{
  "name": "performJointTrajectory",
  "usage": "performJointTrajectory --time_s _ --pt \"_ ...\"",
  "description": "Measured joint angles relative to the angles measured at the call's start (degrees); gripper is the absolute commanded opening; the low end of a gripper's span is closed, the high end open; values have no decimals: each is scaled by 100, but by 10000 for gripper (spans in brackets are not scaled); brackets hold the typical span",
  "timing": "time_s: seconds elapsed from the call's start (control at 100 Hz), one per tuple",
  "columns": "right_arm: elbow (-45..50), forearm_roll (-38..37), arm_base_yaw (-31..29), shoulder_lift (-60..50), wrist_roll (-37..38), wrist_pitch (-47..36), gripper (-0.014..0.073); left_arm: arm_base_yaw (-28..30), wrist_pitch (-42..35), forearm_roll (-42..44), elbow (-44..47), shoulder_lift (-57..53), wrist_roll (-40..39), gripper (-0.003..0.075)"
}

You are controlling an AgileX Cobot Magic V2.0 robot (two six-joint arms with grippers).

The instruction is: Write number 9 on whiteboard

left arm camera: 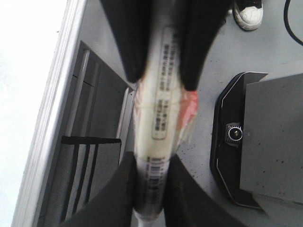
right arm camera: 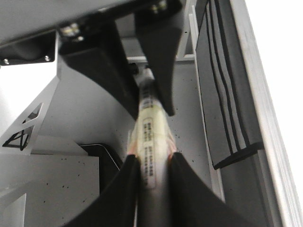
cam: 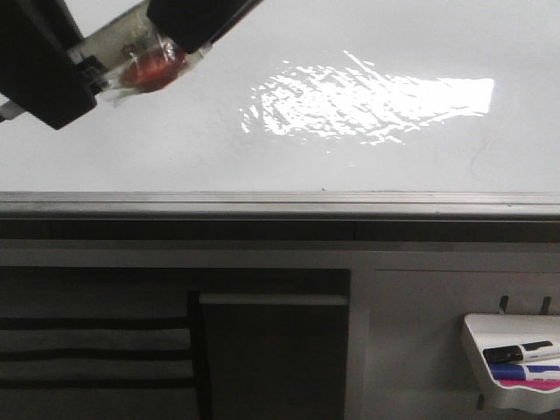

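— Claws, both of them, are pinching one marker [left arm camera: 161,118] before the whiteboard [cam: 175,149]: left claw [left arm camera: 150,182], right claw [right arm camera: 152,165].

— Number 9 [cam: 477,157], possibly that faint trace. Tugging unevenly risks dropping the pen.

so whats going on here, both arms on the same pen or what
Yes. Both grippers are closed on one whiteboard marker, the left gripper at one end and the right gripper at the other, held up in front of the whiteboard. It looks like a handover or uncapping. A faint dark mark shows near the board's right side, too faint to read. Spare markers sit in a small tray below.
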Motion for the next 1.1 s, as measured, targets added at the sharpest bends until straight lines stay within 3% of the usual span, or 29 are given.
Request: performJointTrajectory --time_s 0.09,0.24,0.31,0.44,0.65,0.8,0.96,1.1 --pt "0 0 0 0 -18 26 -50 -12 12 14 0 0 34 37" --pt "-2 -115 0 0 -4 36 -45 -12 -12 55 -14 0 -23 301" --pt "-2 -403 0 -15 163 -16 -45 -12 -12 211 -88 0 -203 374" --pt "-2 -1522 0 -257 1098 -183 -45 -12 -19 1014 -202 -155 -1144 384" --pt "190 -3295 -165 -993 3929 -340 -45 -12 -9 2065 -178 -737 -2930 384" --pt "916 -3342 -954 -1554 4864 -798 -45 -12 -56 2266 206 -1267 -3463 384" --pt "1544 -2738 -1759 -1823 4997 -1161 -45 12 -562 2280 869 -1720 -3673 384" --pt "1822 -2489 -1895 -1836 5011 -1317 -45 184 -967 2284 1237 -1801 -3787 384"
